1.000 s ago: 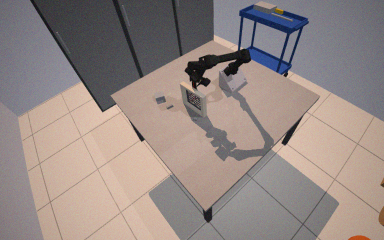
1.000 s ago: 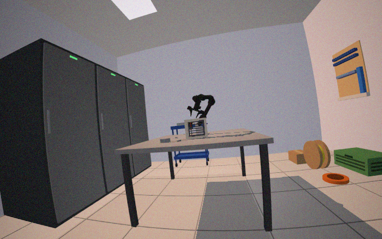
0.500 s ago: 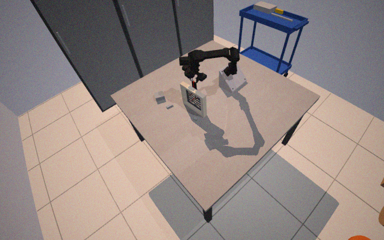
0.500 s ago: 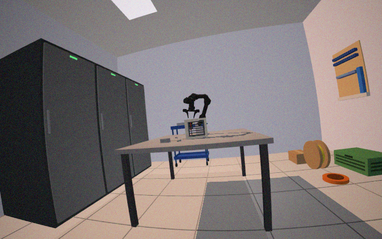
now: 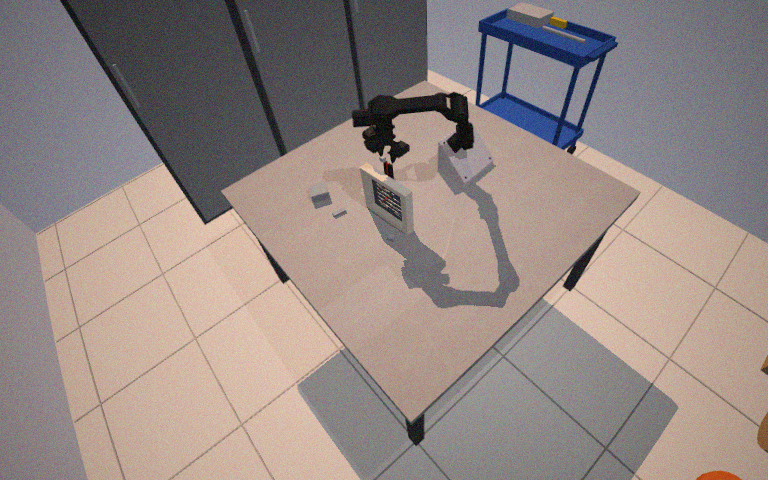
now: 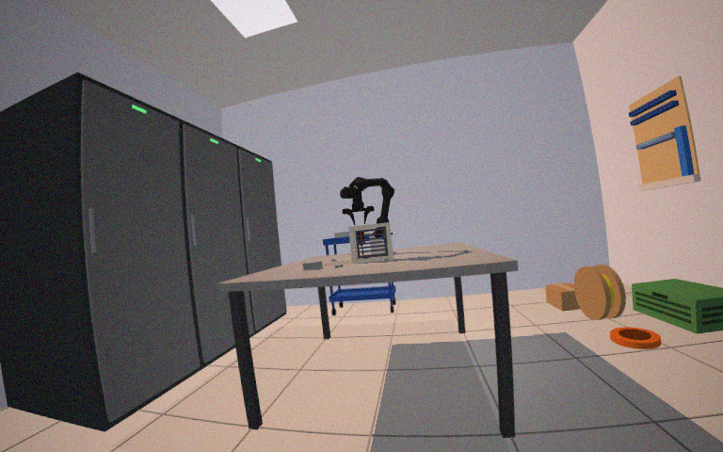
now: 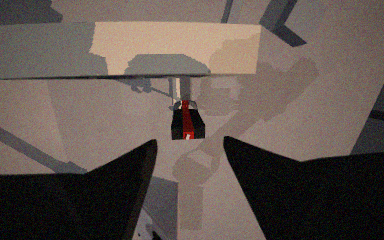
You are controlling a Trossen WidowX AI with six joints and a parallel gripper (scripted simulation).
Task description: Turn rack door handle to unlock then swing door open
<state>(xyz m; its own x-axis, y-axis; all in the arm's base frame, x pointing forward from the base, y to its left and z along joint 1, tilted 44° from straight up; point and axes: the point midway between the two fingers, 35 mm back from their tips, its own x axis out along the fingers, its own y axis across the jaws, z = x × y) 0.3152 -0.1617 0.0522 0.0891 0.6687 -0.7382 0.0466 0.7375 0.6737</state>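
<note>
The cream door frame (image 5: 369, 189) (image 6: 352, 244) (image 7: 237, 47) stands upright on the table, with a dark grille inside. The black and red upright handle (image 5: 387, 163) (image 6: 361, 238) (image 7: 188, 121) is on the arm's side of it, joined by a short stem. No door panel shows swung out from the frame; the door face is largely hidden from these views. My gripper (image 5: 387, 155) (image 6: 359, 221) (image 7: 190, 142) is open and empty, pointing down above the handle. In the wrist view the handle lies ahead of and roughly midway between the fingertips. No contact shows.
A grey block (image 5: 320, 195) (image 6: 312, 265) and a smaller grey piece (image 5: 339, 213) (image 6: 339, 266) lie on the table (image 5: 385, 345) (image 6: 426, 270) beyond the frame's left end. The arm's pale sloped base (image 5: 475, 161) stands behind. Dark cabinets (image 5: 181, 90) (image 6: 133, 239) stand at the left.
</note>
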